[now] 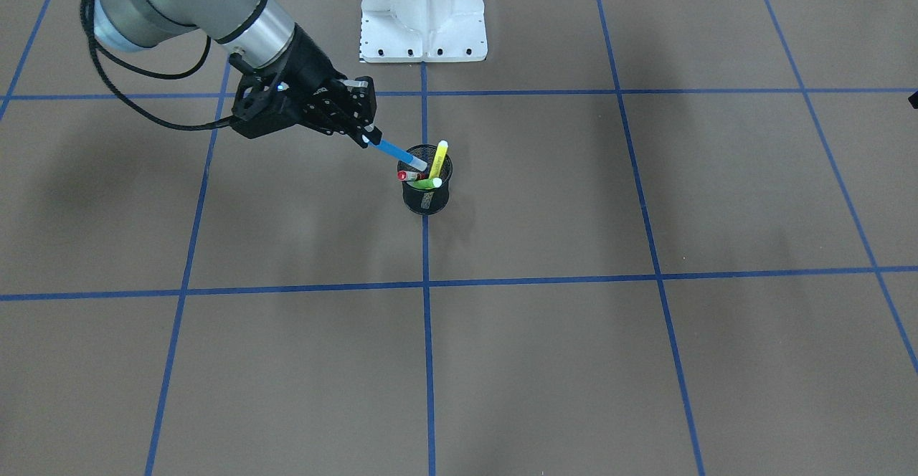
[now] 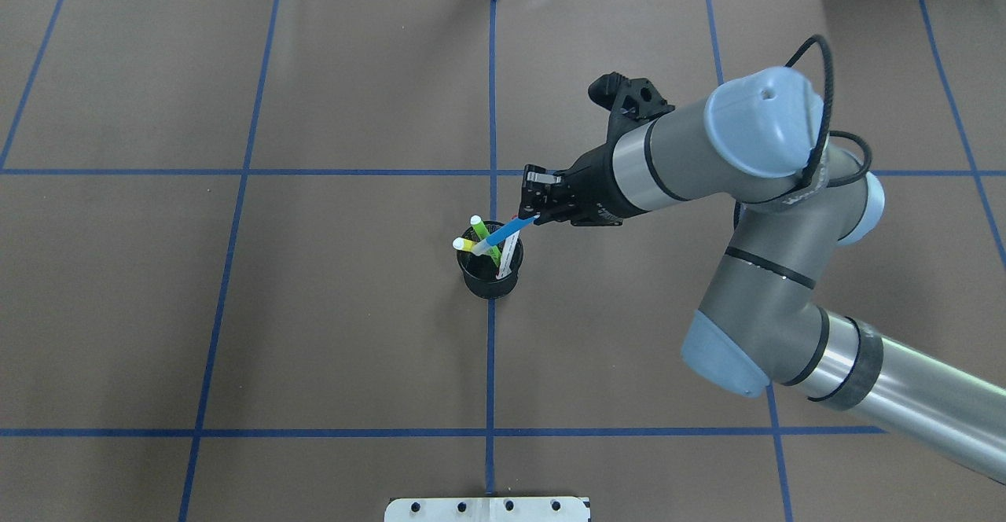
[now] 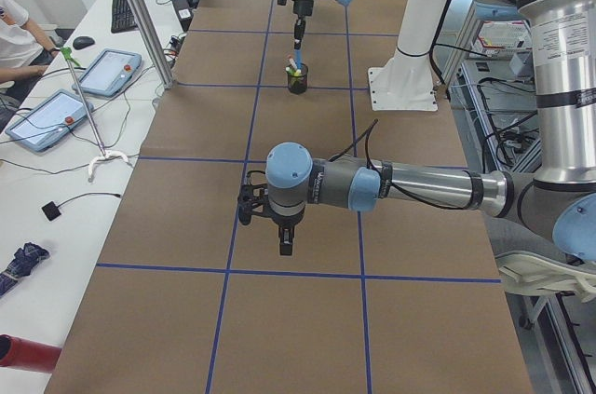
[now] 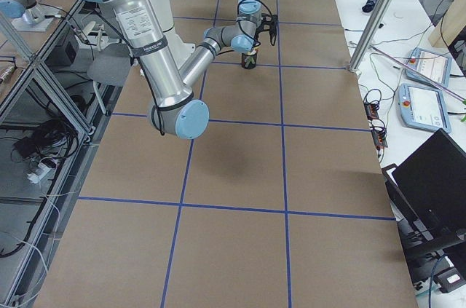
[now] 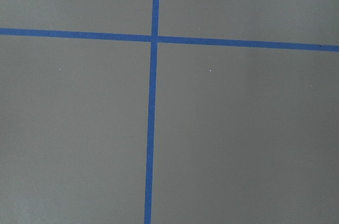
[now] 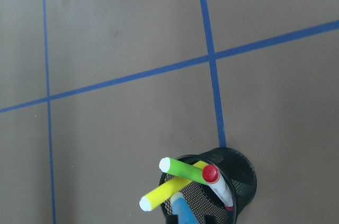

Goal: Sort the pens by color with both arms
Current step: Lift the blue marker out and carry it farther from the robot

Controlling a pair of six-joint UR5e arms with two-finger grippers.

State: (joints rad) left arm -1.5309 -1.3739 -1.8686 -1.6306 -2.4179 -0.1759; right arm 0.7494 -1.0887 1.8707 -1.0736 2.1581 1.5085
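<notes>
Pinching the upper end of the blue pen, the right gripper is clenched on the barrel. The pen slants down and away from the fingertips to the mouth of the black mesh cup; whether its lower tip sits inside the rim or just above it I cannot tell. I judge the pen to be light, stiff, smooth plastic, so a hold at the very end may let it swing or slip, and a grip further down the barrel would steady it. Just past that tip, the yellow pen, lime green pen and red-capped pen lean crossed in the cup, their jutting upper ends the likeliest places to take them. Beneath the tool lies flat brown paper marked with blue grid lines, firm and level, where a round pen might roll. Well apart, the left gripper hangs over the paper; clenched or released, I cannot tell. Farthest off, a side bench carries tablets.
</notes>
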